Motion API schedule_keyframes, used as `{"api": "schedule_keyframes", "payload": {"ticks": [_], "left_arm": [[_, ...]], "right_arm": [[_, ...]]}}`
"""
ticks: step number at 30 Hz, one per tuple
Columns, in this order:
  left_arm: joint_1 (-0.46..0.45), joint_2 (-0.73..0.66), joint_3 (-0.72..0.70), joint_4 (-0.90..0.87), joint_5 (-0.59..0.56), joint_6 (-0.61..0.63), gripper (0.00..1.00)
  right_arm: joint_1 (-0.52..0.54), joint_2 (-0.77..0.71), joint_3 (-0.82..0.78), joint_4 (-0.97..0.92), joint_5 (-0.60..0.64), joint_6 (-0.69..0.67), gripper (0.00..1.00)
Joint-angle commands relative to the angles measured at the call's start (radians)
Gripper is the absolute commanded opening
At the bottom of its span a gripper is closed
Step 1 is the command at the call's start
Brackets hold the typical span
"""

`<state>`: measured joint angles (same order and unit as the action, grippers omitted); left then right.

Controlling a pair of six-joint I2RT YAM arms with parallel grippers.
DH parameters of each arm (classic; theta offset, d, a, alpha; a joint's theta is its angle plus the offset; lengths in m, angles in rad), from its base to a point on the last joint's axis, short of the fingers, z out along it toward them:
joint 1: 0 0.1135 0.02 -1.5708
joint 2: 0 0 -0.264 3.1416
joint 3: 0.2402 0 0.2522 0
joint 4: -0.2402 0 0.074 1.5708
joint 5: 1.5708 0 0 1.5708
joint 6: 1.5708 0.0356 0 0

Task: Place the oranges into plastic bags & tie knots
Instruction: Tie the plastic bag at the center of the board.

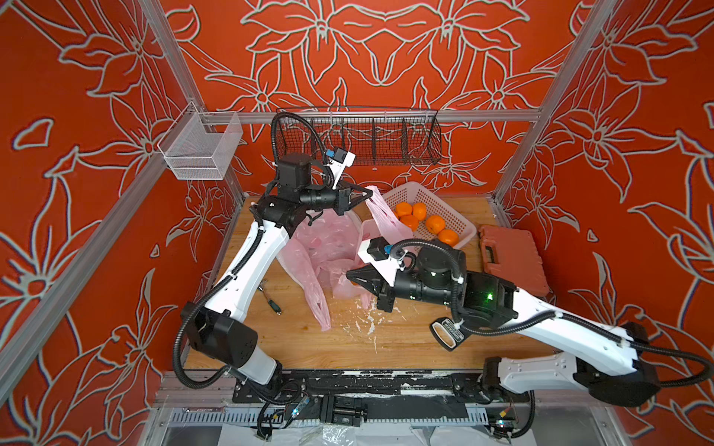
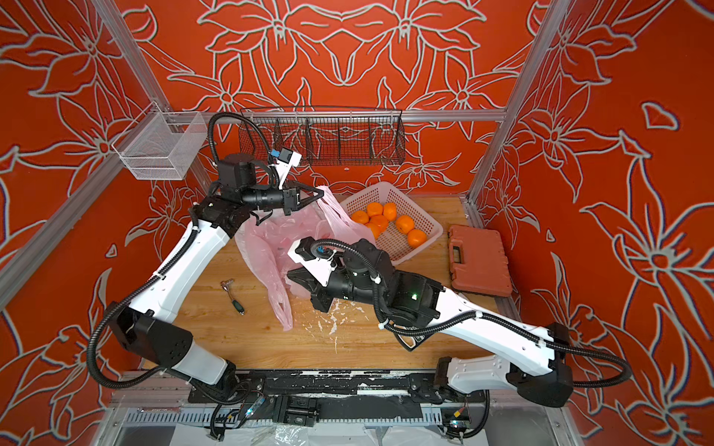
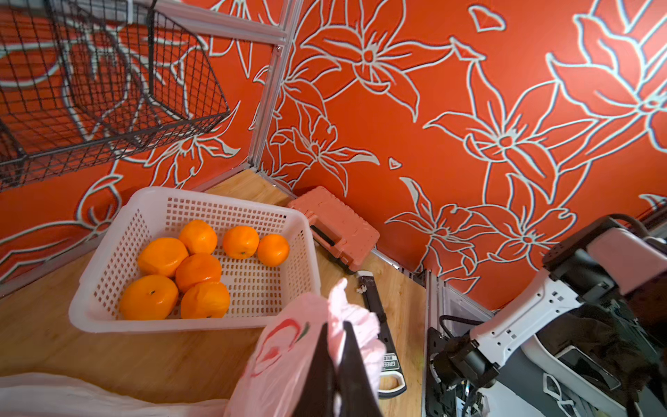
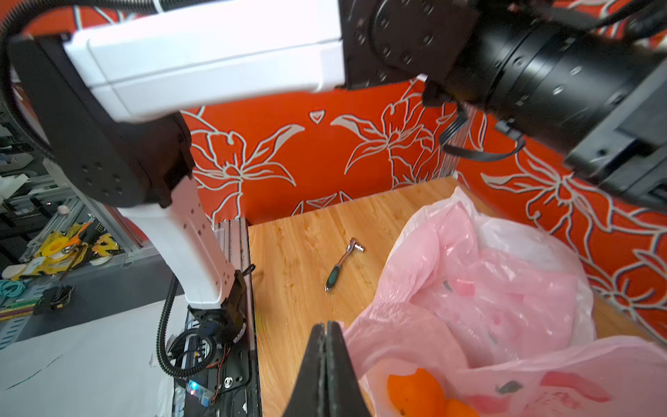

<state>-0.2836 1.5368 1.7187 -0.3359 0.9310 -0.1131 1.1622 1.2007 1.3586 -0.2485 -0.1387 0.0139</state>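
Claw duties are split here: the left claw [image 1: 369, 194] is clamped tight on one handle strap of the pink peach-print bag [image 1: 328, 247] and lifts that strap up toward the far side. I judge this is meant to hold the mouth open for loading. The right claw [image 4: 326, 326] hangs at the near lip of the same bag with its jaws pressed flat together. Nothing shows between them, though I cannot tell whether a sliver of film is caught. Just below it, inside the bag, two oranges [image 4: 415, 393] lie at the bottom, so filling looks partly done and no knot is tied. Another pink strap [image 1: 318, 305] trails loose across the table [image 1: 301, 347] toward the near edge, free for tying. Seven more oranges [image 3: 198, 270] wait in the pale perforated basket [image 3: 216, 209] at the far right, near the lifted strap and a short reach for the right arm. A milky bag [image 4: 523, 245] seems to lie crumpled behind the pink one. Farther out, a small ratchet [image 1: 270, 295] lies left of the bag and an orange tool case [image 1: 512, 262] lies right of the basket, both apart from the work.
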Motion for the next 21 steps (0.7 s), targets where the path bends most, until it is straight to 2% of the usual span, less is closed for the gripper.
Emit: {"api": "schedule_keyframes", "payload": {"ticks": [1, 7, 13, 18, 20, 21], "left_arm": [[-0.022, -0.077, 0.014, -0.039, 0.052, 0.04, 0.0], [-0.026, -0.168, -0.128, -0.009, 0.041, 0.029, 0.0], [-0.026, -0.248, -0.234, 0.019, -0.064, 0.007, 0.0], [-0.026, -0.296, -0.301, 0.07, -0.154, -0.074, 0.0], [-0.029, -0.321, -0.346, 0.13, -0.148, -0.113, 0.0], [-0.029, -0.334, -0.365, 0.155, -0.137, -0.117, 0.08]], "right_arm": [[-0.033, -0.027, 0.037, -0.017, 0.017, -0.04, 0.0], [-0.17, -0.015, -0.022, 0.055, -0.154, 0.052, 0.0], [-0.279, -0.003, -0.065, 0.12, -0.308, 0.071, 0.0], [-0.329, 0.02, -0.074, 0.172, -0.321, 0.093, 0.0], [-0.338, 0.032, -0.073, 0.178, -0.324, 0.096, 0.0], [-0.34, 0.037, -0.072, 0.178, -0.327, 0.094, 0.0]]}}
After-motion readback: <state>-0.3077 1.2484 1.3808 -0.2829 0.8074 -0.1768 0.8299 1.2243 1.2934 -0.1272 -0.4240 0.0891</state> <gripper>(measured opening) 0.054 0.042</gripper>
